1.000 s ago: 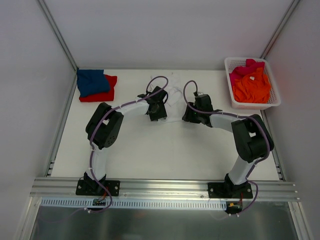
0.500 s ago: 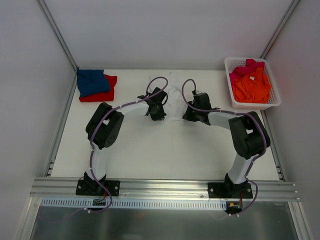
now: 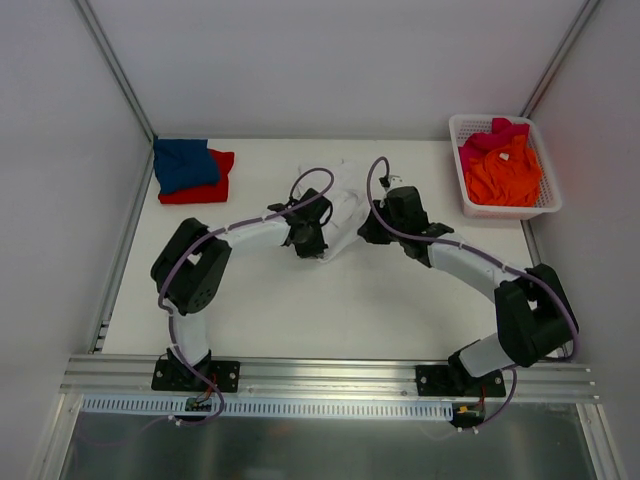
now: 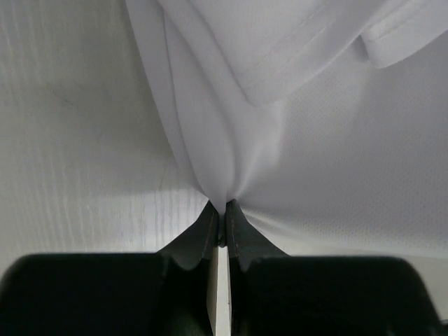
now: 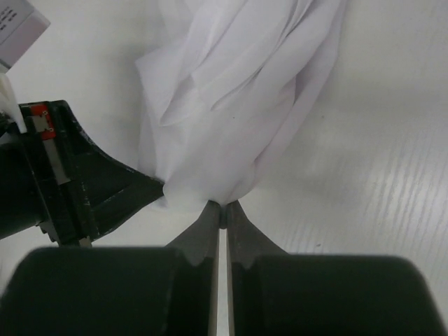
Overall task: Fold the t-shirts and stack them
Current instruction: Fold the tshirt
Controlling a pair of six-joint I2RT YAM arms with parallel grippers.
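A white t-shirt (image 3: 343,205) lies bunched at the middle of the table between both arms. My left gripper (image 4: 222,205) is shut on a fold of its cloth (image 4: 280,126), which stretches away from the tips. My right gripper (image 5: 224,204) is shut on another bunched edge of the same white t-shirt (image 5: 231,119). In the top view the left gripper (image 3: 312,243) sits at the shirt's near left, the right gripper (image 3: 368,228) at its right. A folded blue t-shirt (image 3: 183,163) lies on a folded red t-shirt (image 3: 213,186) at the back left. An orange t-shirt (image 3: 503,175) and a pink t-shirt (image 3: 487,137) fill the basket.
The white lattice basket (image 3: 550,203) stands at the back right corner. The left arm's black finger (image 5: 105,185) shows close beside the cloth in the right wrist view. White walls enclose the table on three sides.
Both grippers have shut on the white t-shirt. The right arm has risen higher, and the shirt has gathered into a taller bunch between them.
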